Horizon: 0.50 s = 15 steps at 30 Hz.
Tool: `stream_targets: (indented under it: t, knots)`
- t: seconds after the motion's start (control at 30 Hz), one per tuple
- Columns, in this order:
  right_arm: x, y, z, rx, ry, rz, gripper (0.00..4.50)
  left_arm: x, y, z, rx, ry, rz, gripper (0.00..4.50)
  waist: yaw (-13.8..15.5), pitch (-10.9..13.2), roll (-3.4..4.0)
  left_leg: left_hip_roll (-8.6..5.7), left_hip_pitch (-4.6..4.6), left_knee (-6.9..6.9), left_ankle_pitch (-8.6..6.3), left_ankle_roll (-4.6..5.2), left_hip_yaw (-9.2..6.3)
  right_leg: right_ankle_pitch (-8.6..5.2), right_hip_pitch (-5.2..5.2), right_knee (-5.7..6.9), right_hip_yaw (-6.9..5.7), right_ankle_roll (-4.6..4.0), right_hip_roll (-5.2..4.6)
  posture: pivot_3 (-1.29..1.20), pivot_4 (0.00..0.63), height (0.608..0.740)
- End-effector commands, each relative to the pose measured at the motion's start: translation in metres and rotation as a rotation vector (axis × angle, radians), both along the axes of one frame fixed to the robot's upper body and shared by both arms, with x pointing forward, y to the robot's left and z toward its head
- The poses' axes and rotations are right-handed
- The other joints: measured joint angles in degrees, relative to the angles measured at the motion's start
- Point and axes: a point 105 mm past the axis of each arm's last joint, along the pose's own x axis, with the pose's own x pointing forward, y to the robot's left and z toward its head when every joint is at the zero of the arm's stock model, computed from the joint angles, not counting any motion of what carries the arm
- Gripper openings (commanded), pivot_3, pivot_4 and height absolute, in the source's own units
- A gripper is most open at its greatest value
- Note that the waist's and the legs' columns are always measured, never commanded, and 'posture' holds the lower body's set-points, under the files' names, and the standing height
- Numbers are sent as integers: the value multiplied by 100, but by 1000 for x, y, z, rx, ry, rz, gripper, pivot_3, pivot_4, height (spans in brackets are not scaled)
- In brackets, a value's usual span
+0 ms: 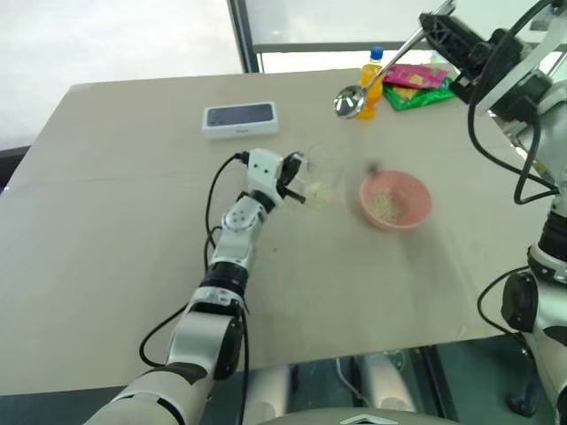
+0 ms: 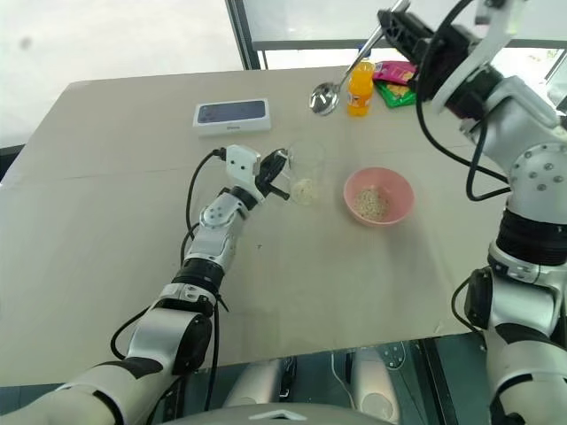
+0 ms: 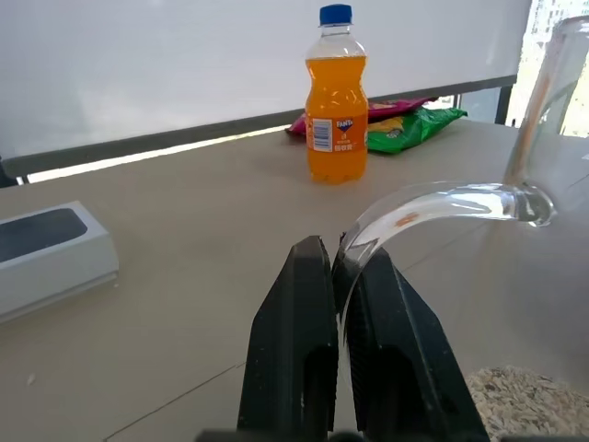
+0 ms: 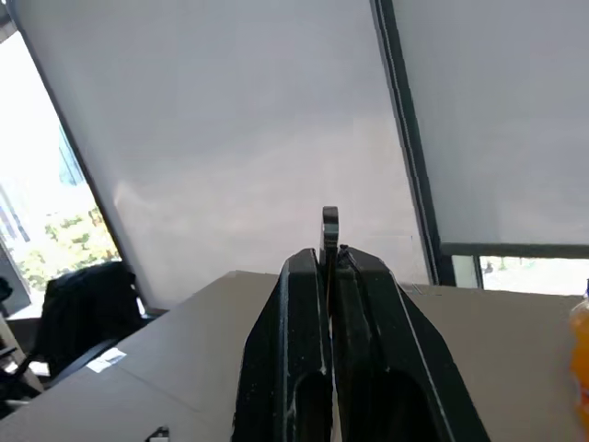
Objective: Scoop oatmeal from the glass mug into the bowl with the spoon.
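Left gripper [image 1: 297,181]: jaws closed on the glass mug [image 1: 321,177] handle, centre surface.
Mug: some oatmeal [image 1: 321,194] left.
Bowl [image 1: 395,199]: right of mug, holds oatmeal.
Right gripper [image 1: 431,21]: jaws pinching spoon [image 1: 351,100], raised, seemingly empty.
Left: more scoops.

I count one glass mug [image 2: 306,173], one pink bowl [image 2: 379,196], one spoon [image 2: 341,75] and one orange drink bottle [image 2: 359,88] on my table [image 2: 106,221]. There is one boxed phone [image 2: 231,116]. I make out two snack packets [image 1: 415,86], pink and green.
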Motion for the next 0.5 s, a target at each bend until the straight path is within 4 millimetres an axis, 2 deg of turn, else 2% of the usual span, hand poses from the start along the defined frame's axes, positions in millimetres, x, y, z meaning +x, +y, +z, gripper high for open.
stream_targets:
  t: [0.03,0.3,0.5]
  knots:
    - [-9,13,-6,-72,-9,44,0,-1,-2,-14,8,70,5,41,-3,0,0,-1,0,0,0,1,-1,0,0,0,0,0,0,0,150,740]
    - [10,40,-48,-219,35,49,0,-7,-12,-10,-40,98,-34,41,-17,0,0,-1,2,1,0,1,-1,0,-1,7,-1,0,4,0,150,740]
    - [22,62,-61,-282,35,85,0,-12,-9,-13,-37,118,-24,41,-41,0,0,-1,3,1,10,-18,-2,0,-1,6,-2,0,5,0,150,740]
